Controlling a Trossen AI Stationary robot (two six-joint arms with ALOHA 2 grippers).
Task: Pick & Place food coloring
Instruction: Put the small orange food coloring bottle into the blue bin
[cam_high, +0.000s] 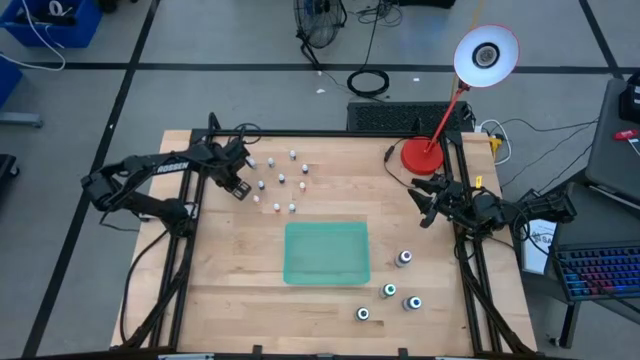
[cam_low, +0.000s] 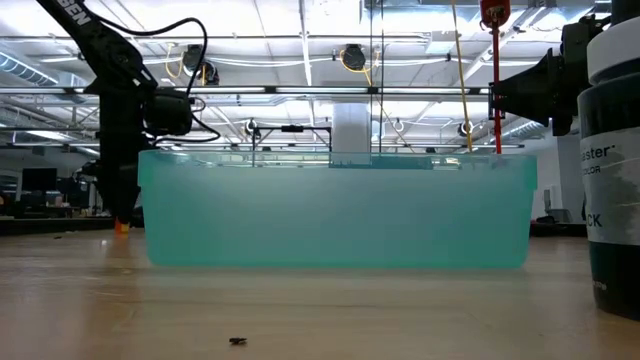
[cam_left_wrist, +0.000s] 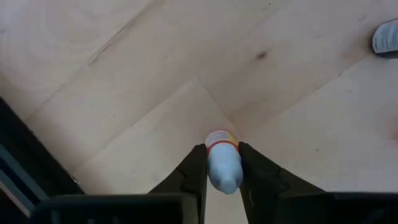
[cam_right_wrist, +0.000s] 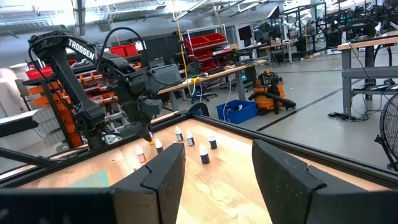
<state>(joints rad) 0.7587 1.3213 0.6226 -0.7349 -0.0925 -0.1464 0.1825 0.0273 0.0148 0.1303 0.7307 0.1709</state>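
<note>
Several tiny whitish food coloring bottles (cam_high: 281, 180) stand upright on the wood at the far left of the table, also seen as bottles (cam_right_wrist: 202, 154) in the right wrist view. My left gripper (cam_high: 240, 190) points down among them and is shut on one small white bottle (cam_left_wrist: 222, 163) with a red and yellow band. Larger dark bottles with green or blue tops (cam_high: 404, 259) stand at the near right. My right gripper (cam_right_wrist: 217, 180) hangs open at the right edge, level, with nothing between its fingers. My left gripper pinches the small bottle's white cap between its two fingers (cam_left_wrist: 194, 174), one on each side. The fingers come from above, pointing down. The bottle stands upright between them, its banded lower end (cam_left_wrist: 221, 140) toward the wood; whether it is lifted, I cannot tell.
A translucent green tray (cam_high: 326, 252) lies in the middle of the table and fills the low view as a tray wall (cam_low: 335, 210). A red desk lamp (cam_high: 424, 155) stands at the far right corner. One large dark bottle (cam_low: 612, 160) stands close to the low camera.
</note>
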